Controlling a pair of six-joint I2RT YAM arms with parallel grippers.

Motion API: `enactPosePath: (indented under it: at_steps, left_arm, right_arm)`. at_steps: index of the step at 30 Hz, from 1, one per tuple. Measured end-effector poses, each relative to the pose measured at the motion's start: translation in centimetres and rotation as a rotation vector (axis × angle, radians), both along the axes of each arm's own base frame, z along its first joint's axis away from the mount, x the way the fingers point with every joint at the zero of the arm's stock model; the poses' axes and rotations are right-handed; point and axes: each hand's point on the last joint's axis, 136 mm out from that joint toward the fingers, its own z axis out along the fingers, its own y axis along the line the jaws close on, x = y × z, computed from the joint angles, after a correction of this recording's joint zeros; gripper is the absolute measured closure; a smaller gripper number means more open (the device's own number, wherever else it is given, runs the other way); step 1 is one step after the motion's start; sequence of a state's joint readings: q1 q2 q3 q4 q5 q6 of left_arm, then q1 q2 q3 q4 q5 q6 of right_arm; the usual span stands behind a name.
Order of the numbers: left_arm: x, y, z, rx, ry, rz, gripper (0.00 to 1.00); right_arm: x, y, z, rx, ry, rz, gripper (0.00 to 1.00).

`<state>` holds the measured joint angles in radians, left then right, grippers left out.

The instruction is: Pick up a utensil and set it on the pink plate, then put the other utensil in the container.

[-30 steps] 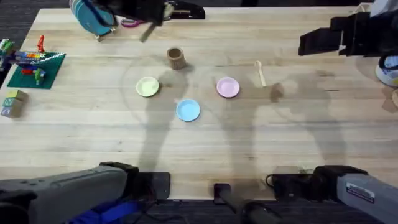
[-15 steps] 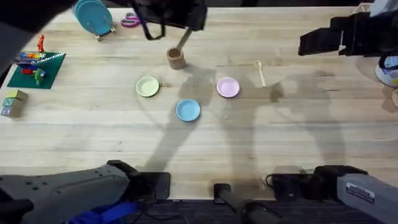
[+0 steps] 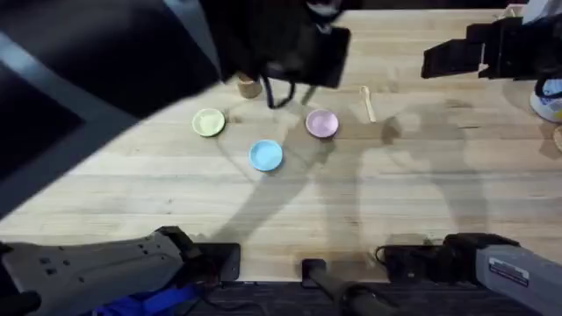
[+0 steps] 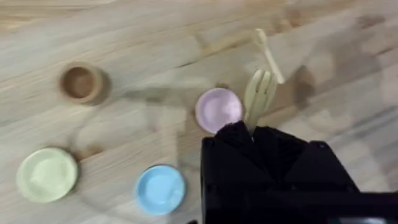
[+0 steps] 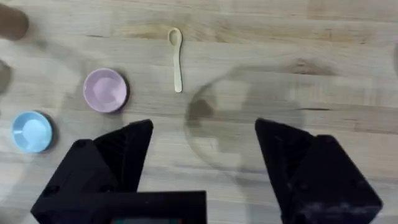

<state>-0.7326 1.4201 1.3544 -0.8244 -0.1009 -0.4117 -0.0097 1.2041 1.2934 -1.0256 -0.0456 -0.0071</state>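
Observation:
My left gripper [image 4: 252, 132] is shut on the handle of the pale wooden fork [image 4: 260, 93], holding it in the air with its tines over the far edge of the pink plate [image 4: 219, 109]. The left arm [image 3: 272, 44] looms large and dark in the overhead view, just behind the pink plate [image 3: 321, 123]. The wooden spoon [image 3: 367, 102] lies on the table to the right of that plate. The brown container [image 4: 81, 83] stands upright behind the yellow plate. My right gripper [image 5: 204, 134] is open, raised at the far right, with the spoon [image 5: 176, 59] ahead of it.
A pale yellow plate [image 3: 208, 122] and a light blue plate [image 3: 265, 155] lie left of the pink one. The left arm hides the table's back left. A white and blue object [image 3: 549, 96] sits at the right edge.
The left arm has swung from the back left toward the right and nearer the camera, carrying the fork past the container to the pink plate. The right arm has not moved.

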Motion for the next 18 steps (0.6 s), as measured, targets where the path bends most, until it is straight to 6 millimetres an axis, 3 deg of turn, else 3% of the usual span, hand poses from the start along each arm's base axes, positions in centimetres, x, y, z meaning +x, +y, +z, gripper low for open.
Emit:
enactPosePath:
  at_steps: [6,18]
  left_arm:
    - [-0.6,-2.4,-1.8,-0.030,0.013,-0.031,0.959]
    - [0.1,-3.8,-7.9,0.051,0.132,-0.029,0.959]
  right_arm:
    - [0.0,0.0,0.0,0.000,0.000,0.000,0.004]
    - [0.0,0.0,0.0,0.000,0.000,0.000,0.004]
